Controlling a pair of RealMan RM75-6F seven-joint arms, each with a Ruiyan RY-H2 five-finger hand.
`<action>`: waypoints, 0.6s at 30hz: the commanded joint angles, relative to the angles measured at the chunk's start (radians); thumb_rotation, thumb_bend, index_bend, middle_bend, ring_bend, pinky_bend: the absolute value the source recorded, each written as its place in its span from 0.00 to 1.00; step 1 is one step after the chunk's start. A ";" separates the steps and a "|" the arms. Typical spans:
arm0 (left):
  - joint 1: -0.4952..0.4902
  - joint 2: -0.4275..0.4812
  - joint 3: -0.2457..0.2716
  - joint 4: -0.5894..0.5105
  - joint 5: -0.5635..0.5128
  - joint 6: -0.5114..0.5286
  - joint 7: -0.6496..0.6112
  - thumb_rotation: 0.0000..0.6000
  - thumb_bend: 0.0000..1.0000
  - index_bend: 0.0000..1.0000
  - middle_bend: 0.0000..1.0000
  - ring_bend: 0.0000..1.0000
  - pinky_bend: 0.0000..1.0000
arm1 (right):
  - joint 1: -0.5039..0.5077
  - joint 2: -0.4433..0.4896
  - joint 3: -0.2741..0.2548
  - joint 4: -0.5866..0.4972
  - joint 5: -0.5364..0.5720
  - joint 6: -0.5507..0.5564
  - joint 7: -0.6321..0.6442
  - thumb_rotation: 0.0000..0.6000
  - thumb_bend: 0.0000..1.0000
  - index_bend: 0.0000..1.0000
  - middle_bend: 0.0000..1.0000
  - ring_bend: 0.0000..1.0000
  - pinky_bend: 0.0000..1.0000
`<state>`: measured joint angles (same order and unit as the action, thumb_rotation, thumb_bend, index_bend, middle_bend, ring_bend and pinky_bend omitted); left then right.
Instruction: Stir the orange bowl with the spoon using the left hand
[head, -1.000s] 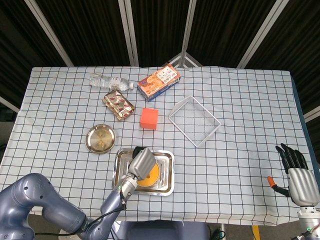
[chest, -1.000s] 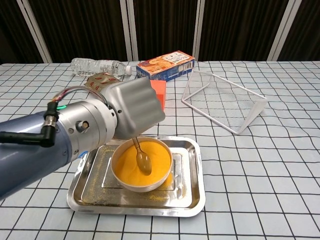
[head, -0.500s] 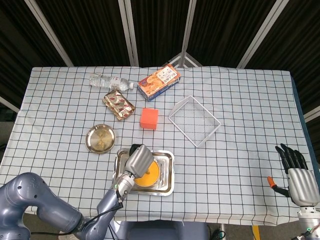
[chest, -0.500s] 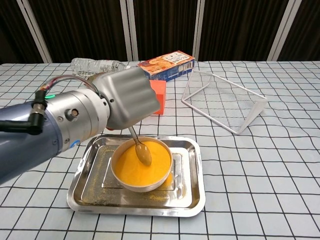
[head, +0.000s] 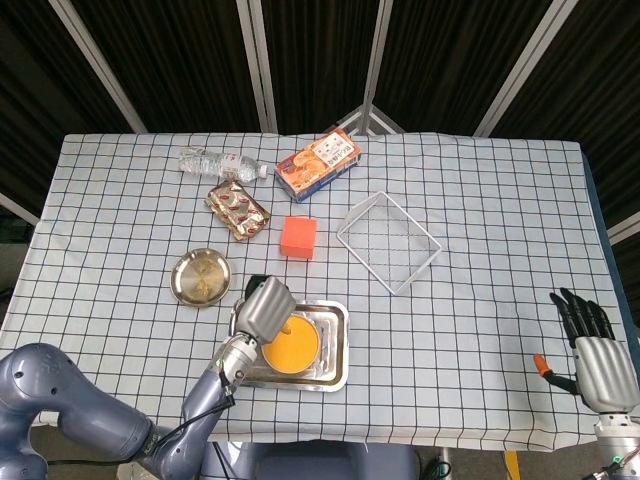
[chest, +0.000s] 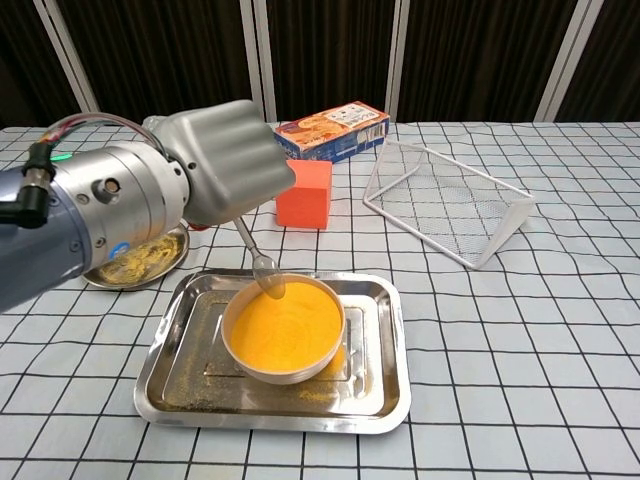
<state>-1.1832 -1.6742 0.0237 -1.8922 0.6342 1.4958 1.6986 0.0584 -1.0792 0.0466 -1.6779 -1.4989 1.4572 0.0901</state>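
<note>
Since a second ago the left hand (chest: 215, 160) has moved away from the robot and to its left, bringing the spoon (chest: 258, 258) from the middle of the orange bowl (chest: 285, 330) to its far-left rim. Fingers are curled tight round the handle; the shaft slants down and rightward from them, its tip just at the powder's edge. The bowl sits below and right of the fingers, inside the steel tray (chest: 380, 395), with open orange surface stretching away to the right for a return sweep. The brass dish (chest: 140, 262) lies close under the wrist, the orange cube (chest: 305, 195) just beyond. Far off above the surface's right edge, the right hand (head: 592, 350) hovers with fingers spread, holding nothing.
</note>
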 joint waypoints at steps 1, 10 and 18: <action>0.004 -0.030 -0.007 0.040 -0.009 0.002 0.005 1.00 0.83 0.86 1.00 0.96 1.00 | 0.001 0.001 0.000 -0.002 0.002 -0.004 0.002 1.00 0.36 0.00 0.00 0.00 0.00; 0.004 -0.105 -0.030 0.123 -0.009 0.004 0.024 1.00 0.83 0.86 1.00 0.96 1.00 | 0.002 0.003 0.000 -0.004 0.002 -0.006 0.006 1.00 0.36 0.00 0.00 0.00 0.00; 0.008 -0.122 -0.018 0.123 -0.005 -0.010 0.046 1.00 0.83 0.86 1.00 0.96 1.00 | 0.003 0.004 -0.001 -0.004 0.000 -0.007 0.006 1.00 0.36 0.00 0.00 0.00 0.00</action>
<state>-1.1756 -1.7961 0.0042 -1.7668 0.6275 1.4877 1.7441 0.0616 -1.0756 0.0455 -1.6822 -1.4984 1.4500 0.0960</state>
